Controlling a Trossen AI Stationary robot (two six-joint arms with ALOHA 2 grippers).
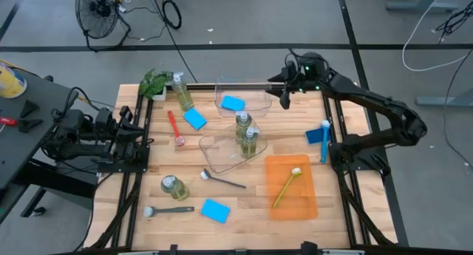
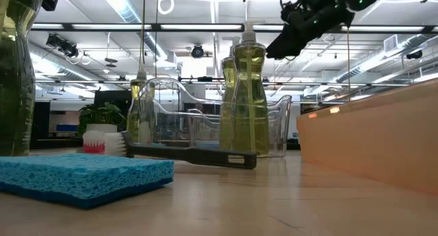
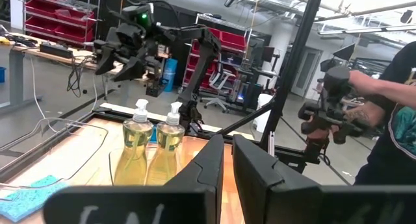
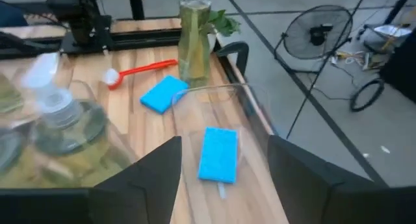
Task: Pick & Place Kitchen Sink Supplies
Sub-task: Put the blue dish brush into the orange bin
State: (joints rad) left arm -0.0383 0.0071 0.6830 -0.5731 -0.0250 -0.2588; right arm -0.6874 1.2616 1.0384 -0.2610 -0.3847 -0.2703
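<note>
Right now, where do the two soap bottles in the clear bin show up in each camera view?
High: soap bottles at table centre.
Low: centre, tall.
Left wrist: lower left of centre.
Right wrist: left side, blurred.
Landmark: right gripper, at the table's far edge; also in low and left wrist views.

The right gripper [image 1: 284, 94] is hanging with its fingers spread over the far bin [image 1: 255, 89], and a sponge [image 4: 218, 154] is lying inside that bin toward the end away from the gripper. Beyond the bin's wall from the gripper, a second sponge [image 4: 163, 93] is lying on the table [image 1: 244, 211], with a brush [image 4: 140, 71] and a pump bottle [image 4: 194, 36] sitting farther out.
</note>
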